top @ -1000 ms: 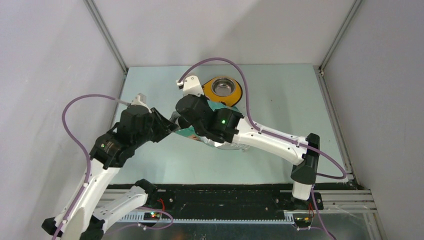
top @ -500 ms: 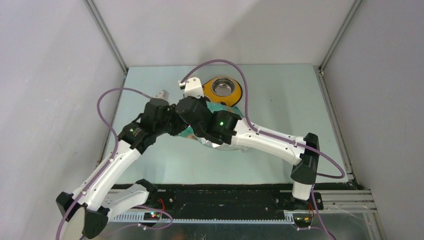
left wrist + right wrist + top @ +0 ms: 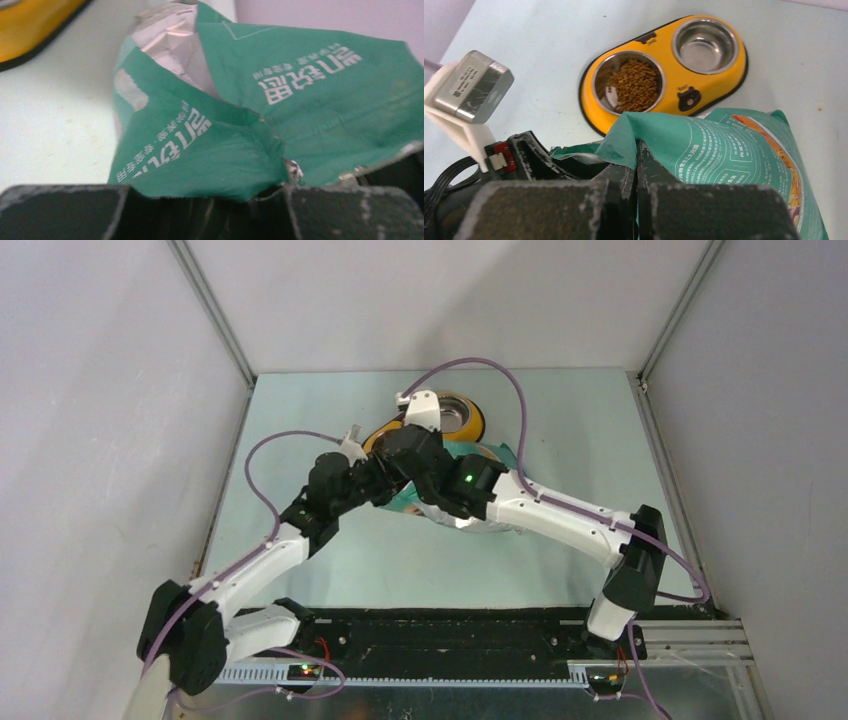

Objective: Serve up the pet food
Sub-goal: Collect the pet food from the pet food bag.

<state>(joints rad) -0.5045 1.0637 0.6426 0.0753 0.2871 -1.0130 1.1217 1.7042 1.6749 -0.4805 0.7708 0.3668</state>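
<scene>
Pet food (image 3: 634, 85): brown kibble lying in one steel bowl of the yellow feeder (image 3: 669, 102).
Bag (image 3: 724, 150): teal, torn open, foil-lined, just beside the feeder on its near side.
Right gripper (image 3: 636, 167): pressed together, pinching the bag's top edge.
Left gripper (image 3: 207, 195): fingers spread, the bag's mouth between them, near the feeder.

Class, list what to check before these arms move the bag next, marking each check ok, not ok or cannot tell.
1. Hold of right gripper on bag edge: ok, clamped.
2. Hold of left gripper on bag: cannot tell.
3. Bag mouth open: ok, foil lining shows.
4. Some kibble in the feeder: ok.
5. Feeder's second bowl filled: not ok, empty.
</scene>
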